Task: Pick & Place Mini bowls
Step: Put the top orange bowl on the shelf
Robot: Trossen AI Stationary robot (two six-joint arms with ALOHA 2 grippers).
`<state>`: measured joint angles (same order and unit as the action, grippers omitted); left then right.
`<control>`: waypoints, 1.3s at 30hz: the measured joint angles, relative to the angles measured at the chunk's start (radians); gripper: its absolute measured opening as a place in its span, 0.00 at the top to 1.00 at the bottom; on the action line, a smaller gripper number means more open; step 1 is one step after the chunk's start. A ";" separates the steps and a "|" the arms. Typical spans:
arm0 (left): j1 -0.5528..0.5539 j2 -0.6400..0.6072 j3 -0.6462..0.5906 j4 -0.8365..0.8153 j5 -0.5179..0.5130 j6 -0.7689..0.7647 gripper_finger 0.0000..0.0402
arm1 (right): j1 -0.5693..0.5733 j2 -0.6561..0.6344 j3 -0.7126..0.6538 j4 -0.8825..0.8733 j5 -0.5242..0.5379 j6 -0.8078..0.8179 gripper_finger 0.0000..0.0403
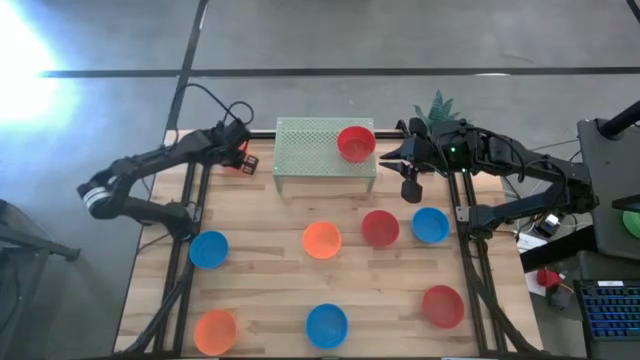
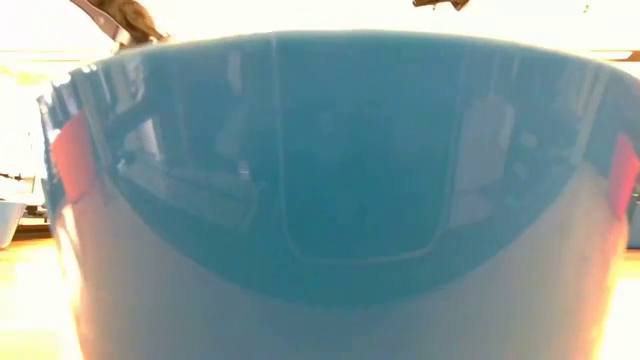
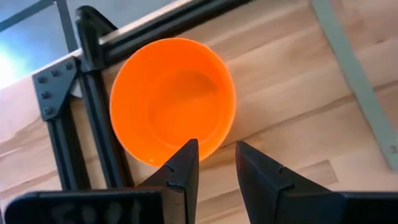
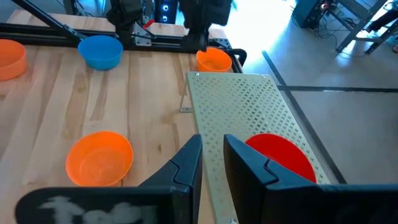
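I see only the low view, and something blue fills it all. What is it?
Observer: A blue bowl at the table's near edge, right in front of your camera.
Operator: Where is the left gripper?
Observer: The left gripper is at the far left corner, open and empty, next to an orange bowl.
Operator: And the right one?
Observer: The right gripper is open and empty, close to a red bowl that sits on the green rack.
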<state>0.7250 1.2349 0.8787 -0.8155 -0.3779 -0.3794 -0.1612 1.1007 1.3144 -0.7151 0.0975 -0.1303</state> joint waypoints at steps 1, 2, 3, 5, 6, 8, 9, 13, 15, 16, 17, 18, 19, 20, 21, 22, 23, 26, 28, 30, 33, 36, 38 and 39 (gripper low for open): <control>0.001 0.016 0.000 0.006 0.000 0.010 0.75 | 0.000 0.000 0.000 0.000 0.000 0.000 0.84; 0.003 0.032 0.000 0.010 0.000 0.017 0.75 | 0.000 0.000 0.000 0.000 0.000 0.000 0.84; 0.006 0.047 0.000 0.014 0.000 0.022 0.75 | 0.000 0.000 0.000 0.000 0.000 0.000 0.84; 0.010 0.073 0.000 0.029 0.001 0.033 0.75 | 0.000 0.000 0.000 0.000 0.000 0.000 0.84; 0.014 0.085 0.000 0.037 0.001 0.037 0.75 | 0.000 0.000 0.000 0.000 0.000 0.000 0.84; 0.022 0.108 0.000 0.049 0.001 0.037 0.75 | 0.000 0.000 0.000 -0.001 0.000 0.000 0.84; 0.024 0.118 0.000 0.059 0.000 0.037 0.75 | 0.000 0.000 0.000 -0.003 0.000 0.000 0.84; 0.027 0.154 0.000 0.091 0.000 0.046 0.75 | 0.000 0.000 0.000 -0.004 0.000 -0.001 0.84; 0.027 0.172 0.000 0.099 0.000 0.046 0.75 | 0.000 0.000 0.000 -0.005 0.000 -0.003 0.84; 0.028 0.181 0.000 0.105 0.000 0.046 0.75 | 0.000 0.000 0.000 -0.004 0.000 -0.003 0.84; 0.028 0.189 0.000 0.109 0.000 0.046 0.75 | 0.000 0.000 0.000 -0.005 0.000 -0.003 0.84; 0.028 0.197 0.000 0.110 0.000 0.046 0.75 | 0.000 0.000 0.000 -0.005 0.000 -0.003 0.84; 0.028 0.205 0.000 0.111 0.000 0.046 0.75 | 0.000 0.000 0.000 -0.005 0.000 -0.003 0.84; 0.028 0.214 0.000 0.115 0.000 0.046 0.75 | 0.000 0.000 0.000 -0.005 0.000 -0.003 0.84; 0.029 0.223 0.000 0.119 0.000 0.046 0.75 | 0.000 0.000 0.000 -0.005 0.000 -0.003 0.84; 0.029 0.232 0.000 0.120 0.000 0.047 0.75 | 0.000 0.000 0.000 -0.005 0.000 -0.003 0.84; 0.029 0.240 0.000 0.125 0.000 0.047 0.75 | 0.000 0.000 0.000 -0.005 0.000 -0.003 0.84; 0.029 0.265 0.000 0.142 0.000 0.053 0.75 | 0.000 0.000 0.000 -0.005 0.000 -0.003 0.84; 0.029 0.277 0.000 0.153 -0.001 0.063 0.75 | 0.000 0.000 0.000 -0.005 0.000 -0.003 0.84; 0.029 0.290 0.000 0.155 -0.001 0.066 0.75 | 0.000 0.000 0.000 -0.005 0.000 -0.003 0.84; 0.033 0.310 0.000 0.154 -0.001 0.067 0.75 | 0.000 0.000 0.000 -0.005 0.000 -0.004 0.84; 0.034 0.325 0.000 0.154 -0.002 0.076 0.76 | 0.000 0.000 0.000 -0.005 0.000 -0.007 0.84; 0.034 0.327 0.000 0.154 -0.002 0.090 0.78 | 0.000 0.000 0.000 -0.005 0.000 -0.008 0.84; 0.034 0.327 0.000 0.154 -0.002 0.094 0.80 | 0.000 0.000 0.000 -0.005 0.000 -0.008 0.84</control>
<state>0.7593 1.5617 0.8787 -0.6613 -0.3795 -0.2855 -0.1615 1.1007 1.3144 -0.7204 0.0978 -0.1379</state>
